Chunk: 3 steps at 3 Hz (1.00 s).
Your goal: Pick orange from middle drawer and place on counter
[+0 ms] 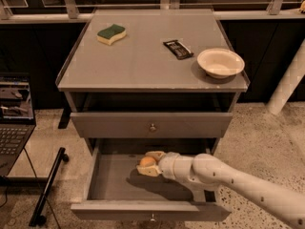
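Observation:
The middle drawer (114,180) is pulled open below the cabinet. The orange (147,161) is small and round, inside the drawer near its back middle. My gripper (148,163) reaches in from the right, with one finger above the orange and one below it, shut on the fruit above the drawer floor. The white arm (224,178) crosses the drawer's right side. The counter (143,56) is the flat grey cabinet top above.
On the counter lie a yellow-and-green sponge (111,34), a dark wrapped bar (178,49) and a white bowl (220,62). A closed knobbed drawer front (152,125) sits above the open drawer. A laptop (14,113) is at the left, a white post (286,85) at the right.

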Each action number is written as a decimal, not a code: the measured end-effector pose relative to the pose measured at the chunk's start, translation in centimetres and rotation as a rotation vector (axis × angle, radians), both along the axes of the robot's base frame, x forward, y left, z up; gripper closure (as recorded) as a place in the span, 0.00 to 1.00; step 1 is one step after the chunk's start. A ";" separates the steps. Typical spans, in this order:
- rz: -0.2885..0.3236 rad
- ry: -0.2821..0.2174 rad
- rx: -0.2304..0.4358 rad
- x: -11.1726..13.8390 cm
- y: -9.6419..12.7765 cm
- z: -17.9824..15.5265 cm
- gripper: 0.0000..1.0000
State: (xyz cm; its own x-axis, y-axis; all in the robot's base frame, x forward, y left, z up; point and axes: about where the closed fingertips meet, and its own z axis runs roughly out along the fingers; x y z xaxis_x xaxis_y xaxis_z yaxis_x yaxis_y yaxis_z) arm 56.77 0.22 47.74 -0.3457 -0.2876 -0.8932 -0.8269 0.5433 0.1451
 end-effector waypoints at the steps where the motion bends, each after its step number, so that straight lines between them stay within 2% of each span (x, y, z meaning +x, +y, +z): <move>1: -0.063 -0.025 -0.003 -2.8 -3.3 2.9 1.00; 2: -0.063 -0.025 -0.003 -2.8 -3.3 2.9 1.00; 3: -0.032 -0.052 -0.006 -3.1 -3.0 5.5 1.00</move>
State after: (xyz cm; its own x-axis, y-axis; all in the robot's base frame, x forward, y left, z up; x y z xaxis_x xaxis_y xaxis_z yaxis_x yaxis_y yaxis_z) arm 53.64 -2.80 53.28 -0.3075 -0.2827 -0.9086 -0.8155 0.5703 0.0986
